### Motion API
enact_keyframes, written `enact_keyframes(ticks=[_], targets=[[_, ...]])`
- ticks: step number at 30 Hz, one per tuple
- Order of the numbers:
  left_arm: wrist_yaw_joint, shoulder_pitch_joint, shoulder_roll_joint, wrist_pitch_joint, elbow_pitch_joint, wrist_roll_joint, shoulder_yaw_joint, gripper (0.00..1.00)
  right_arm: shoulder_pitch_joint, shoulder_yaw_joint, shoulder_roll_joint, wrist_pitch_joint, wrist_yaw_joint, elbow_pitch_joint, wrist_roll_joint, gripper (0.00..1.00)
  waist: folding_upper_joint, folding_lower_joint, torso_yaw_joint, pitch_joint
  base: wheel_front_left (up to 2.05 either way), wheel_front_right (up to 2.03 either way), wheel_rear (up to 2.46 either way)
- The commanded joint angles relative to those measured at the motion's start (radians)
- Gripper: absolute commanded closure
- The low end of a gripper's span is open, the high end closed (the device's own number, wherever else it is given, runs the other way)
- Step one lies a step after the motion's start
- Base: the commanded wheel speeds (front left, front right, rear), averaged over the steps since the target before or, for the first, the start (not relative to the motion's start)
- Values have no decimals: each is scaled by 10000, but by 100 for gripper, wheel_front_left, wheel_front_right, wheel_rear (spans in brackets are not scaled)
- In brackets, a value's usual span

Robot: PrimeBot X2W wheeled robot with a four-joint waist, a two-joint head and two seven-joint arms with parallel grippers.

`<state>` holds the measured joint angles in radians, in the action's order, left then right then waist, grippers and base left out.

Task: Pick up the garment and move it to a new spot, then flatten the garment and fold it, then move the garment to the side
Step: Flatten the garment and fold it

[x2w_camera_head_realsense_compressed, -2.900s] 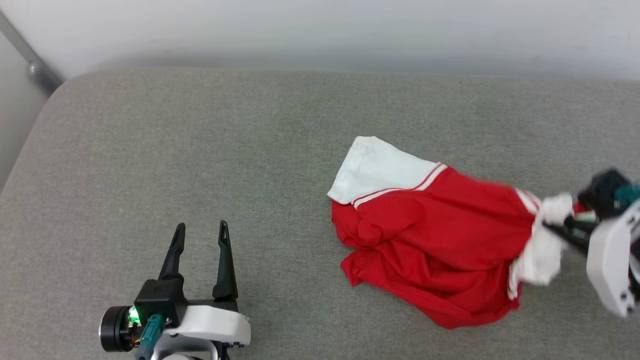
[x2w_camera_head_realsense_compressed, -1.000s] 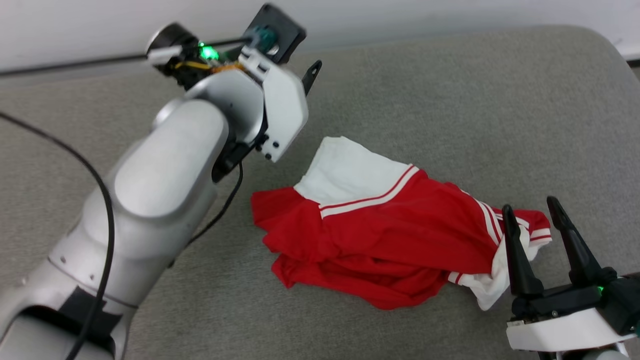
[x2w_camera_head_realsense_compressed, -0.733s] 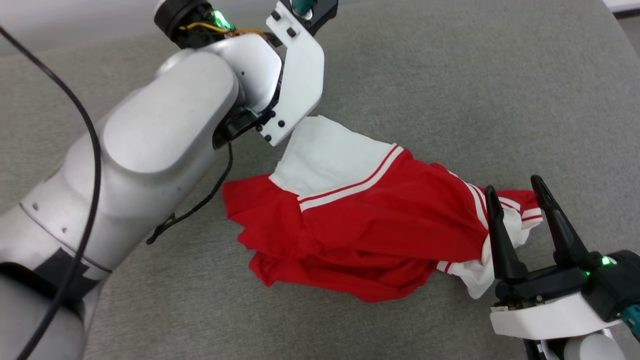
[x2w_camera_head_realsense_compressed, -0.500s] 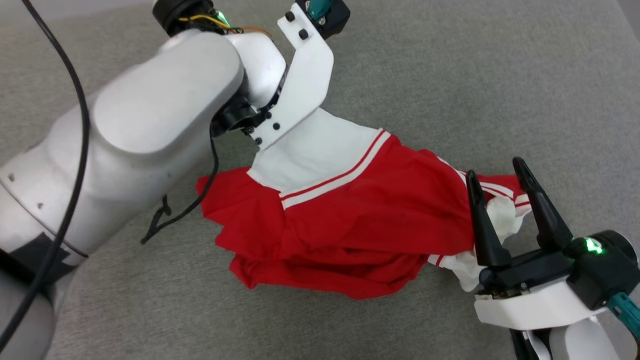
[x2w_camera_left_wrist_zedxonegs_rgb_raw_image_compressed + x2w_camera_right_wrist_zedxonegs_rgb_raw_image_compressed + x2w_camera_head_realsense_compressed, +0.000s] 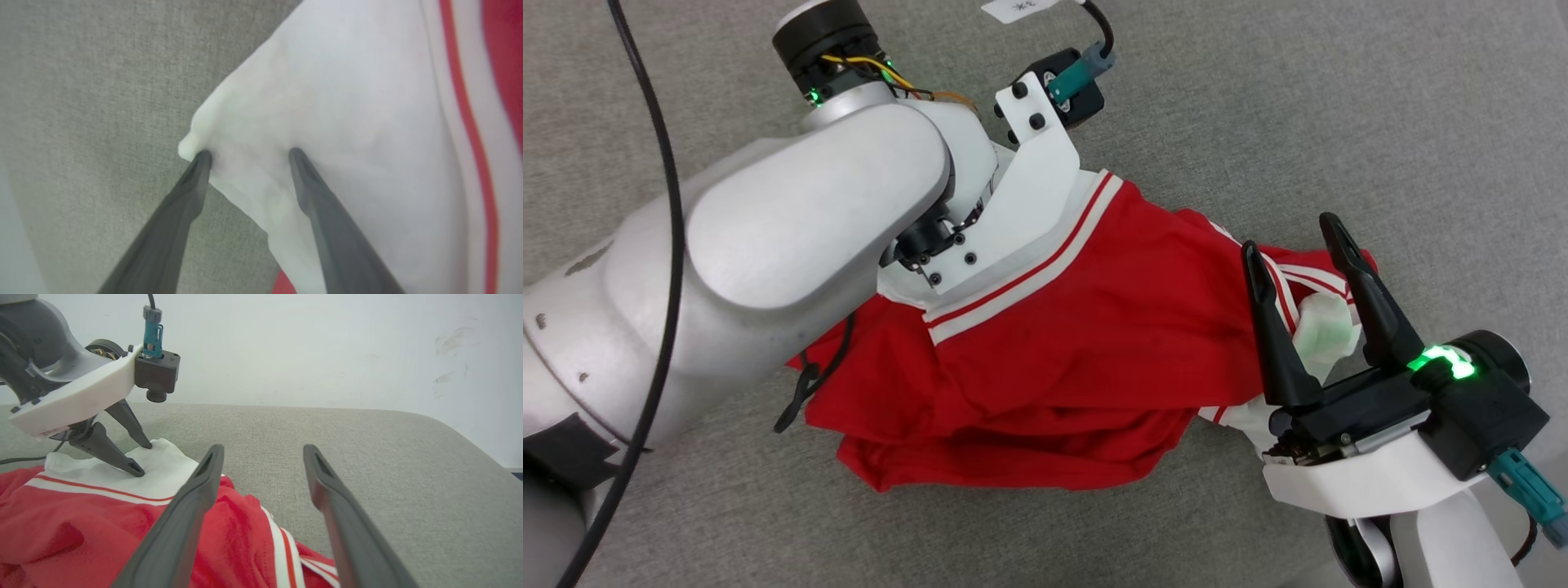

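Right gripper point(image 5: 1289, 237) sits at the lower right of the head view with its two dark fingers spread wide. A bunched near white sleeve point(image 5: 1327, 335) of the garment point(image 5: 1078, 351) lies between them. The garment's red body spreads crumpled across the grey table point(image 5: 1380, 106) toward the left, where the pale left arm point(image 5: 809, 220) covers most of the far white sleeve point(image 5: 1027, 278), leaving its red-striped trim in sight. Seen from the left wrist, the left gripper point(image 5: 249, 154) is likewise spread, with both fingertips down on the far white sleeve. One tip rests at the sleeve's pointed edge where it meets the table, the other farther in on the cloth, and nothing is pinched between them. From the right wrist, the right gripper's open fingers reach over the red cloth and its striped trim; whether they touch it cannot be told. The left gripper stands beyond at the left, tips planted on the far white sleeve, with a white wall point(image 5: 327, 347) behind the table.
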<state>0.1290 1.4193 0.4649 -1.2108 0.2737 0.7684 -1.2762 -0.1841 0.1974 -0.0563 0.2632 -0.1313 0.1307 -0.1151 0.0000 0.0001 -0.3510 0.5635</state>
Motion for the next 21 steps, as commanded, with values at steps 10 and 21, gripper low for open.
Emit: enact_keyframes(ticks=[10, 21], targets=[[-6, -648, 591, -170, -624, -118, -146, 100, -131, 18, 84, 24, 11, -36, -197, 0, 0, -1, 13, 72, 0, 0, 0], [-5, -110, 940, 2920, -884, 622, -49, 100, 706, -429, -58, 22, 11, 0, 329, 0, 0, -1, 1652, -1541, 0, 0, 0]])
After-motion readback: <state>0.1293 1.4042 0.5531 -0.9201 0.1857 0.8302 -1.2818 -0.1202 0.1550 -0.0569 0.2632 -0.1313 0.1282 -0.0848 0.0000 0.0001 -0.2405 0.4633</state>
